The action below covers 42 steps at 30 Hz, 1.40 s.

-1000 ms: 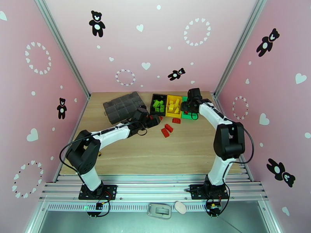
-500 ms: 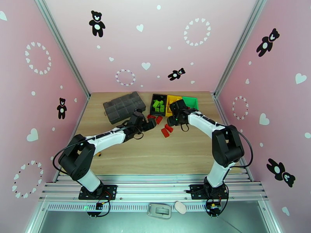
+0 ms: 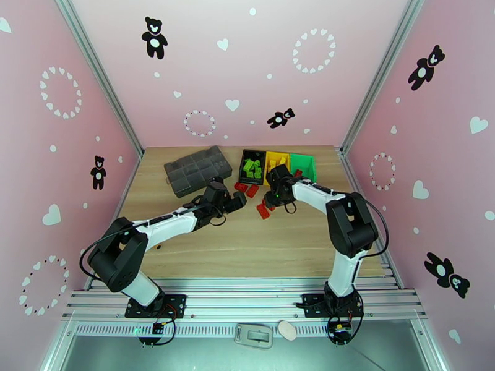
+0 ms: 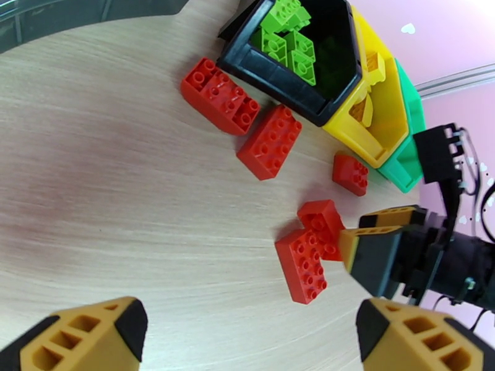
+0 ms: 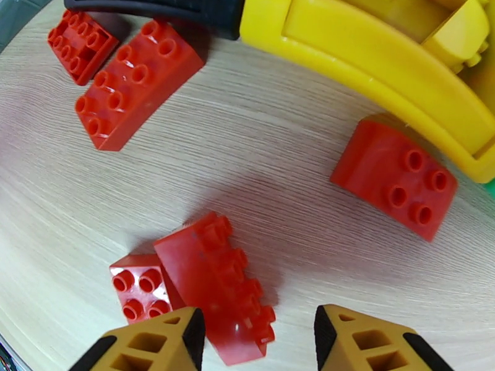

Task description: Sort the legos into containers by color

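Pink walls [image 3: 247,69] framed the table [image 3: 247,248]. Green legos [image 4: 288,32] sat in the black container [image 4: 272,72] and yellow legos [image 5: 461,32] in the yellow container [image 5: 371,63]. Five red legos [image 5: 139,81] lay unsorted near the table's far edge. My right pincer [image 5: 257,323] hung open over one, and my left pincer [image 4: 250,319] gaped empty.

The right gripper [image 3: 273,196] swung away from above the green bin [image 3: 304,162] — leftward and nearer — and dropped low over the two touching red legos [image 5: 210,285], its jaws apart. The left gripper [image 3: 237,201] drew back a little, left and nearer, away from the black bin [image 3: 242,171].
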Available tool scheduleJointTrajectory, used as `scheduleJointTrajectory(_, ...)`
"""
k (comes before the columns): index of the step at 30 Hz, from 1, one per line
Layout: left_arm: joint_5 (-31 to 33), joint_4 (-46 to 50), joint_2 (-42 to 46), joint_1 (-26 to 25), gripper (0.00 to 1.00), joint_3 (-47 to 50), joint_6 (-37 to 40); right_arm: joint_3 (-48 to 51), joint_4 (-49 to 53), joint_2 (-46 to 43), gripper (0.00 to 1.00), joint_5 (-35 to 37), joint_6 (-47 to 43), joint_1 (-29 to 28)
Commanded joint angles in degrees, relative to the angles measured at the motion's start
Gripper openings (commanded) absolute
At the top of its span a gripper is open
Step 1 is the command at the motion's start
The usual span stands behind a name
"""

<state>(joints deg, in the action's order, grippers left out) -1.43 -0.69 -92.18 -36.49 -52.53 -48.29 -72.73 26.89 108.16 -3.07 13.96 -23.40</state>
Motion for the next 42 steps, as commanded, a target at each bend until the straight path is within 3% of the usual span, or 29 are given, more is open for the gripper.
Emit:
scheduleJointTrajectory(1,0.6,-0.8,1.3,0.4,0.95,0.5,-0.3,0.2,-0.4,2.3,0.49,-0.6,-0.3,-0.4)
scheduleJointTrajectory(7,0.4,-0.6,0.3,0.4,0.95,-0.4,-0.2,0.2,-1.2,4.2,0.44,-1.7,-0.2,-0.5)
scheduleJointTrajectory(16,-0.1,-0.6,-0.4,0.4,0.95,-1.2,-0.4,1.2,-2.1,1.8,0.44,-1.8,1.1,-0.9)
scheduleJointTrajectory(26,-0.2,-0.7,-0.5,0.3,0.95,-1.3,-0.3,0.9,-1.7,-3.7,0.56,-1.9,0.9,-1.1)
scheduleJointTrajectory(34,-0.8,-1.2,-1.0,0.4,0.95,-1.3,-0.6,-3.9,0.2,1.6,0.58,-1.3,-0.2,-1.8)
scheduleJointTrajectory(42,-0.6,-1.3,-0.6,0.4,0.95,-0.7,-0.7,-7.1,0.8,6.4,0.50,0.0,-0.1,-2.2)
